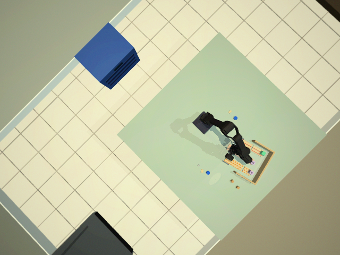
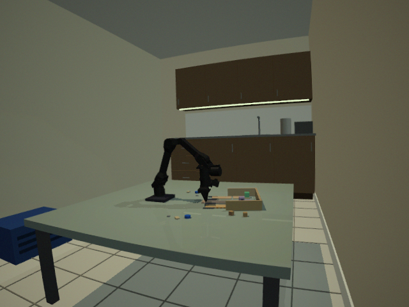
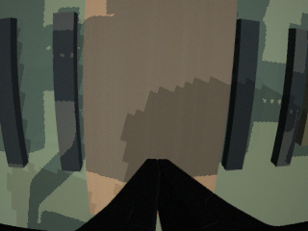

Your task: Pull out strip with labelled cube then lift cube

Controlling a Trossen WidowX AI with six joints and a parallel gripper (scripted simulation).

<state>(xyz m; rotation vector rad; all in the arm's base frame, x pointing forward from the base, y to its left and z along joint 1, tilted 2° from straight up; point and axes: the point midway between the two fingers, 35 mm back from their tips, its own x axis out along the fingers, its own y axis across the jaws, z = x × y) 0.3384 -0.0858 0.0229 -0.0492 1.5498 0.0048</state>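
At the open mouth of the wooden tray, the gripper points straight down with its fingers closed on nothing, tips just over a tan strip. Inside the tray lie a green cube and two purple cubes whose markings are too small to read, so the labelled one cannot be told

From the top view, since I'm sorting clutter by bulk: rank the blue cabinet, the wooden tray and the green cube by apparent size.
1. Blue cabinet, though it stands on the floor, farther from the camera.
2. Wooden tray.
3. Green cube.
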